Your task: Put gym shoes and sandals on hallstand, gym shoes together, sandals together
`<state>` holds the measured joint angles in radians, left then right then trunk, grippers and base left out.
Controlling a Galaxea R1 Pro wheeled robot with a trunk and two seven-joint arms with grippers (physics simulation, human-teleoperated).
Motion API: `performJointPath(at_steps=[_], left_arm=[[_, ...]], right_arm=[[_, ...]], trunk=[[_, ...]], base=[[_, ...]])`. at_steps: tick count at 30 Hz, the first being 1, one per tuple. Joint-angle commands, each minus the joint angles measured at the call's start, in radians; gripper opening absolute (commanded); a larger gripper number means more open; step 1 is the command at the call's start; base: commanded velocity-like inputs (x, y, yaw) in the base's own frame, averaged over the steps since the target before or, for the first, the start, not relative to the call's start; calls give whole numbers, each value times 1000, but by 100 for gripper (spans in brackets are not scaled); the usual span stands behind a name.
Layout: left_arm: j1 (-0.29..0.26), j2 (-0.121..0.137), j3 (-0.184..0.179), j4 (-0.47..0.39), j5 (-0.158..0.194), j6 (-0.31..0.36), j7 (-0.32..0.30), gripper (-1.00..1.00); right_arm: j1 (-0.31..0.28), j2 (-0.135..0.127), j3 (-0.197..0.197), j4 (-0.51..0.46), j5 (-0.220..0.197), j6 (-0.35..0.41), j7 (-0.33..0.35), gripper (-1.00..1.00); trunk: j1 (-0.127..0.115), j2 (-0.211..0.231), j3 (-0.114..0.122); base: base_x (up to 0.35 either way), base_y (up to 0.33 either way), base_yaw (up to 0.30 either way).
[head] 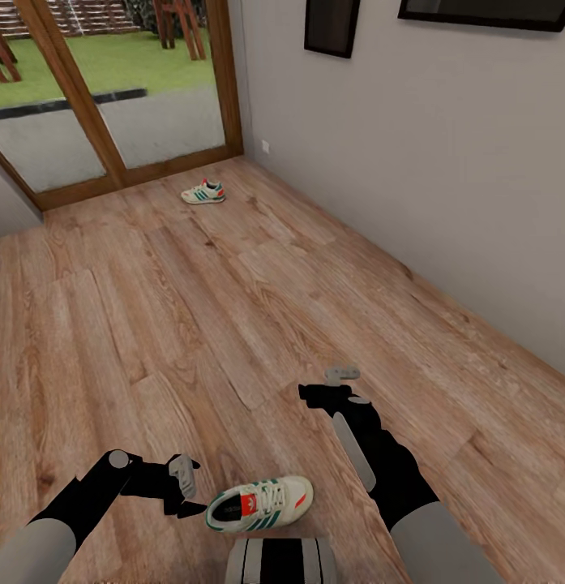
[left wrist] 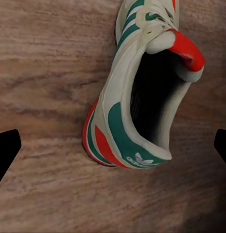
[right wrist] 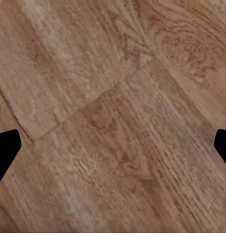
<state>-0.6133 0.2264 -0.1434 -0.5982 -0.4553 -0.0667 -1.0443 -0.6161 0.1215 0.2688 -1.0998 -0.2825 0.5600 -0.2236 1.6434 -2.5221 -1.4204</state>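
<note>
Shoes: two, near shoe (head: pixel 260 504) by my left gripper (head: pixel 183 489), far shoe (head: pixel 203 192) (by the door (head: pixel 112 89)).
Left jaws: wide apart, empty.
Right gripper (head: pixel 335 384): spread, empty.

Near gym shoe (head: pixel 260 503) upright on the corridor floor (head: pixel 233 324) — second gym shoe (head: pixel 203 192) far off.

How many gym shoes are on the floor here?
2: one shoe close by the left gripper, the other shoe far off near the glass door.
</note>
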Motion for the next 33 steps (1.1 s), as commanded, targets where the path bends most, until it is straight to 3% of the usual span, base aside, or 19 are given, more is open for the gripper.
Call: performJointPath(at_steps=[1, 4, 10, 11, 12, 13, 17, 22, 33], left_arm=[[0, 1, -2, -1, -5, -7, 0, 100], [0, 1, -2, -1, -5, -7, 0, 100], [0, 1, -2, -2, -5, -7, -2, 100], [0, 1, -2, -2, -5, -7, -2, 100], [0, 1, -3, -2, -5, -7, -1, 100], [0, 1, -3, -2, -5, -7, -1, 100], [0, 1, -3, -2, -5, -7, -1, 100], [0, 1, -2, -2, -5, -7, 0, 100], [0, 0, -2, -3, -8, -7, -2, 100]], right_arm=[[0, 0, 2, -2, -10, 3, -10, 100], [0, 0, 1, -7, -10, 3, -10, 100], [-1, 0, 1, -74, -4, 50, -11, 100], [-1, 0, 1, -79, -4, 68, -12, 100], [-1, 0, 0, -91, -5, 176, -11, 100], [-1, 0, 0, -97, -6, 223, -10, 100], [-1, 0, 3, -119, -8, 282, -9, 100], [-1, 0, 8, -128, -11, 309, -7, 100], [0, 0, 9, -128, -12, 311, -8, 100]], trunk=[[0, -1, -5], [2, -1, -18], [2, -1, -19], [2, -1, -19], [2, -1, -19], [2, -1, -19], [2, -1, -19], [2, -1, -19], [6, -4, -75]], base=[[0, 0, 0], [0, 0, 0], [0, 0, 0], [0, 0, 0], [0, 0, 0], [0, 0, 0], [0, 0, 0], [0, 0, 0], [0, 0, 0]])
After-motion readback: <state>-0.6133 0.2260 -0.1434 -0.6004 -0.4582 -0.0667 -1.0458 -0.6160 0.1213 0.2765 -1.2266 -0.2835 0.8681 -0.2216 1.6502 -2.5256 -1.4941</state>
